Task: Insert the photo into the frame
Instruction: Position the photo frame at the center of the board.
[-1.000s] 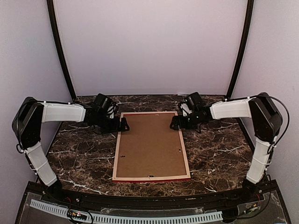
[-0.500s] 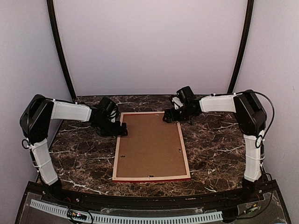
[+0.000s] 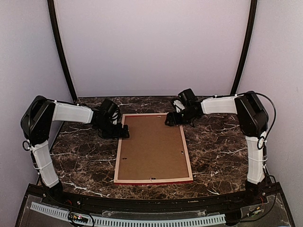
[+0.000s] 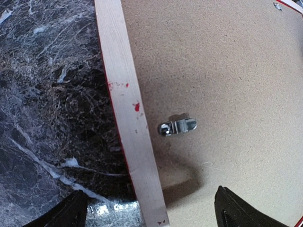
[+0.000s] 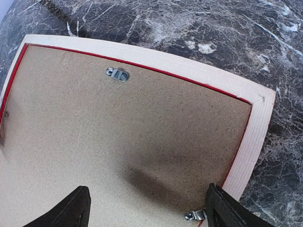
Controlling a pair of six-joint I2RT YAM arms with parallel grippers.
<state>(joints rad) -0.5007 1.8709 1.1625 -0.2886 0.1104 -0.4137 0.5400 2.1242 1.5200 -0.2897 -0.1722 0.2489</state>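
The frame (image 3: 117,156) lies face down on the marble table, its pale wood back up and a brown backing board (image 3: 151,149) inside it. No photo shows in any view. My left gripper (image 3: 124,130) hovers open over the frame's left rail (image 4: 123,94). One finger is over the marble and the other over the board, with a metal turn clip (image 4: 177,126) just ahead. My right gripper (image 3: 171,120) is open above the board at the far right corner. Its wrist view shows the corner rail (image 5: 255,127) and two clips (image 5: 117,74), (image 5: 195,215).
The dark marble table (image 3: 218,146) surrounds the frame on all sides. Two black posts (image 3: 61,52), (image 3: 244,47) rise at the rear corners against pale walls. A black ledge with a white cable strip (image 3: 142,221) runs along the near edge.
The right gripper has shifted a little inward at the frame's far right corner, its arm folding upright. The left arm has shifted slightly. The frame has not moved.
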